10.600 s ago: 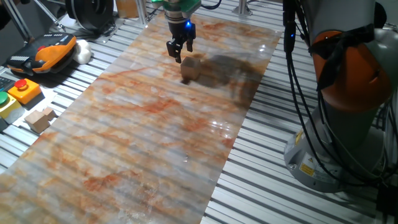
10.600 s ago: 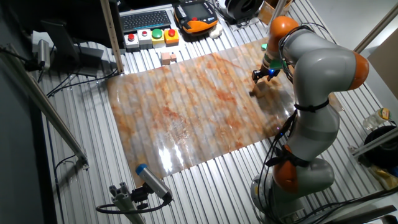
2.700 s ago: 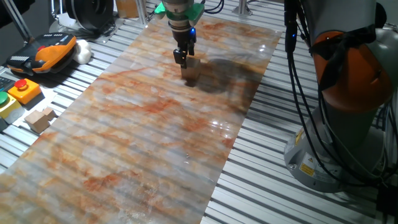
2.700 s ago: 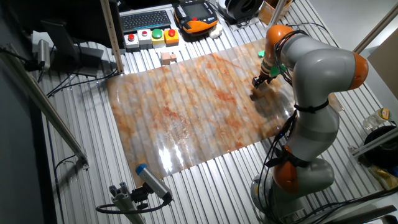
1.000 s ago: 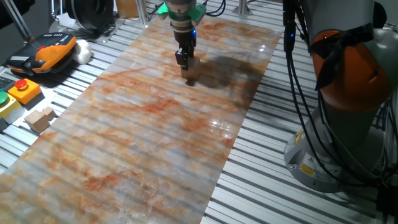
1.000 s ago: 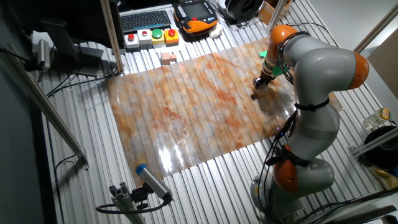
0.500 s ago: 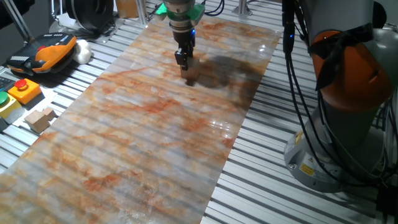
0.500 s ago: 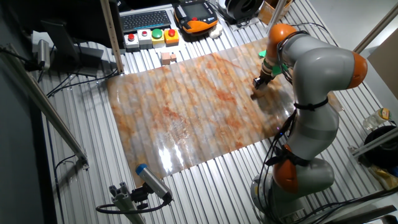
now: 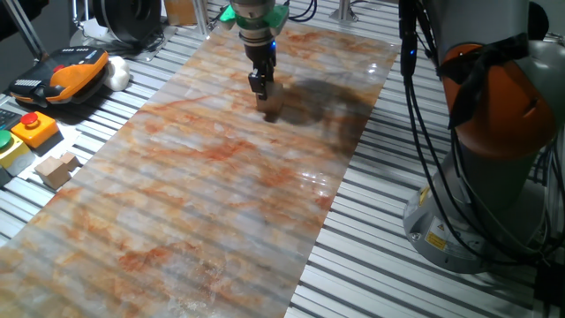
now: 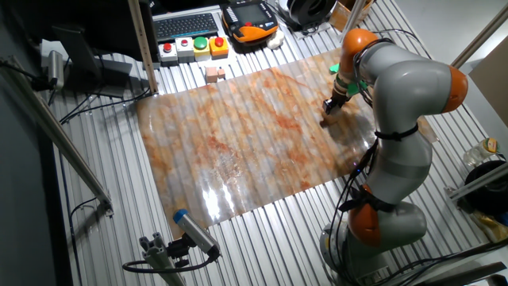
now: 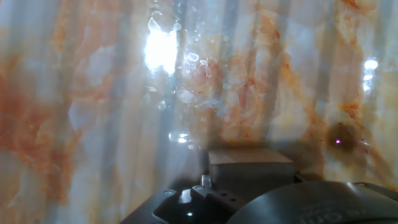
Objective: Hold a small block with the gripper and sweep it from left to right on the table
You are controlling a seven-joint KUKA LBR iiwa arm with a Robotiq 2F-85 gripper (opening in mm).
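The gripper (image 9: 261,91) is closed on the block (image 9: 268,105), half hidden, at the table's (image 9: 203,194) twelve o'clock end.

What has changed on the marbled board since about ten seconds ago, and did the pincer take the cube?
The black two-fingered pincer came down from above the small light-tan wooden cube and now sits over it, fingers turned and apparently closed around it; the grip itself is hard to confirm. The cube looks unmoved on the glossy marbled orange-and-grey board. The joined pair of tan blocks on the slats stayed put.
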